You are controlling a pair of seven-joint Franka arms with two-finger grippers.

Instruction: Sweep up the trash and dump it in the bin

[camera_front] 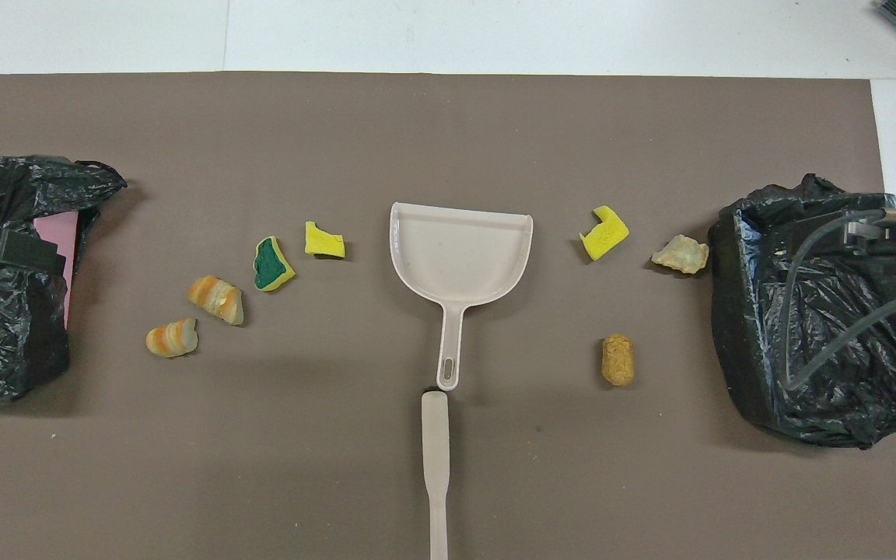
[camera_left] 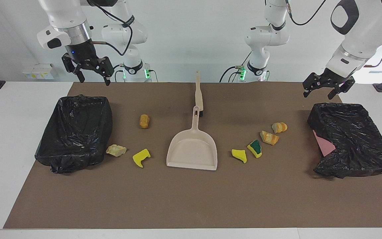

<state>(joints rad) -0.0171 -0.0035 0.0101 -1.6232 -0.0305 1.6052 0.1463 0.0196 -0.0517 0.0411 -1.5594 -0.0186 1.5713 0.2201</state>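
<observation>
Trash [camera_left: 256,148] is lying unswept at the dustpan's [camera_left: 192,151] three and nine o'clock. Both grippers, right [camera_left: 93,80] and left [camera_left: 322,93], are hanging wide open, holding nothing. Next, I judge, one is needing to grasp the brush [camera_left: 198,91].

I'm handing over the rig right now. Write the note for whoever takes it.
Left pincer: open, raised over its end's bin.
Right pincer: open, raised by the other bin.
Dustpan at mat centre; brush beside its handle, nearer the robots.
Four scraps toward the left arm's end, three toward the right's.
Done: nothing.
Left: sweep all seven, dump.
</observation>
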